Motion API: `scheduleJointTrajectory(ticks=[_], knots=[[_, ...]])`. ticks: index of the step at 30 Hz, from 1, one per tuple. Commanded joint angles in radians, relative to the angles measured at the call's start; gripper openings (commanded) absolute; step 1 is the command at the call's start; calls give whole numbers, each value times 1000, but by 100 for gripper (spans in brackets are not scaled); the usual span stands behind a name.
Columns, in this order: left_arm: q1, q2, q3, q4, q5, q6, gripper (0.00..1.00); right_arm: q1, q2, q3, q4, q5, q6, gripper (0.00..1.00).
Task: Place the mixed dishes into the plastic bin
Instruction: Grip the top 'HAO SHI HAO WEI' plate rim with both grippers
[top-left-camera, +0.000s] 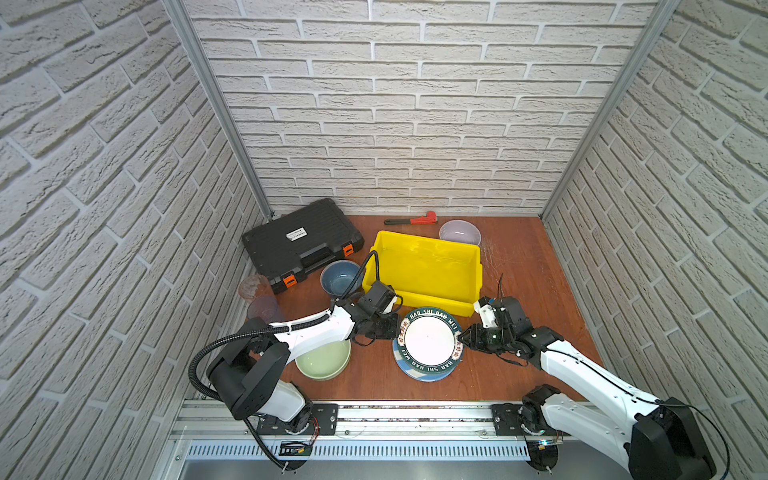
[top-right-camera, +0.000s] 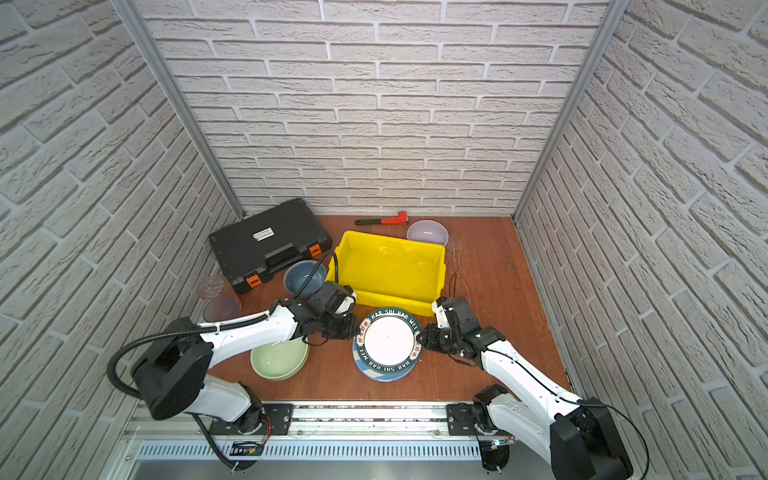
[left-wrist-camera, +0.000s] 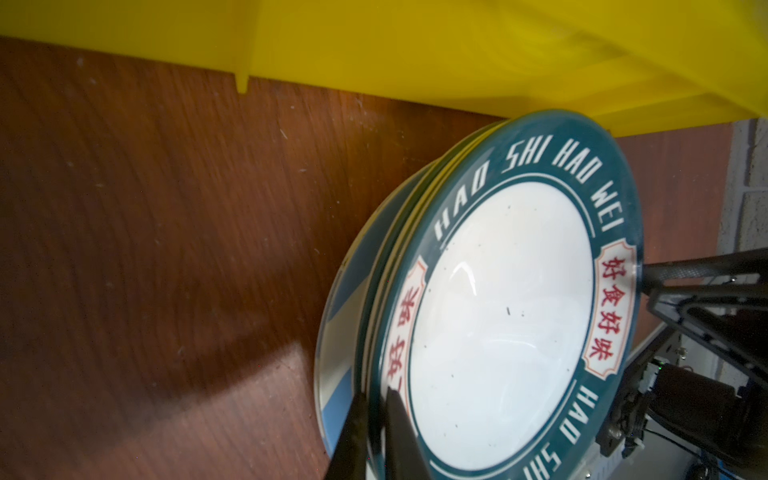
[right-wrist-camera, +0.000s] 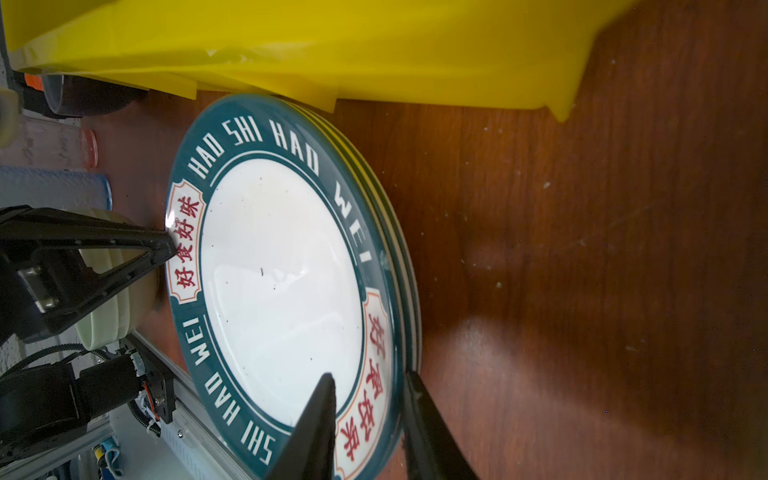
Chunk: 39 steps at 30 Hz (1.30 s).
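A stack of plates lies in front of the yellow plastic bin (top-left-camera: 419, 297) (top-right-camera: 386, 297), topped by the dark-green lettered plate (top-left-camera: 428, 340) (top-right-camera: 388, 340). A blue-white striped plate (top-left-camera: 419, 374) lies at the bottom. My left gripper (top-left-camera: 397, 328) (left-wrist-camera: 375, 395) is shut on the lettered plate's left rim. My right gripper (top-left-camera: 461, 336) (right-wrist-camera: 369, 375) straddles the right rim, one finger over the plate and one at the stack's edge, still open. A blue bowl (top-left-camera: 340, 276), a pale green bowl (top-left-camera: 322, 361), a lavender bowl (top-left-camera: 459, 232) and two tumblers (top-left-camera: 254, 286) stand around.
A black tool case (top-left-camera: 299, 241) lies at the back left and a red pipe wrench (top-left-camera: 415, 219) by the back wall. Brick-patterned walls close in three sides. The bin's inside shows nothing in it.
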Motion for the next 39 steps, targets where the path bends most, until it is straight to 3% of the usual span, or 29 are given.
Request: scheduleJointTrajectory(ticks=[1, 16, 30, 36, 39], knots=[[-4, 46, -27, -5, -2, 19, 10, 17, -15, -11, 63, -7, 23, 29], [-14, 111, -43, 18, 9, 34, 6, 18, -44, -61, 217, -78, 106, 22], [-25, 108, -30, -1, -1, 36, 5, 18, -75, -59, 220, -84, 105, 20], [-25, 59, -9, -55, -29, 41, 11, 18, -75, -39, 197, -72, 98, 7], [-25, 34, 7, -83, -44, 51, 14, 17, -77, -26, 177, -66, 90, 6]])
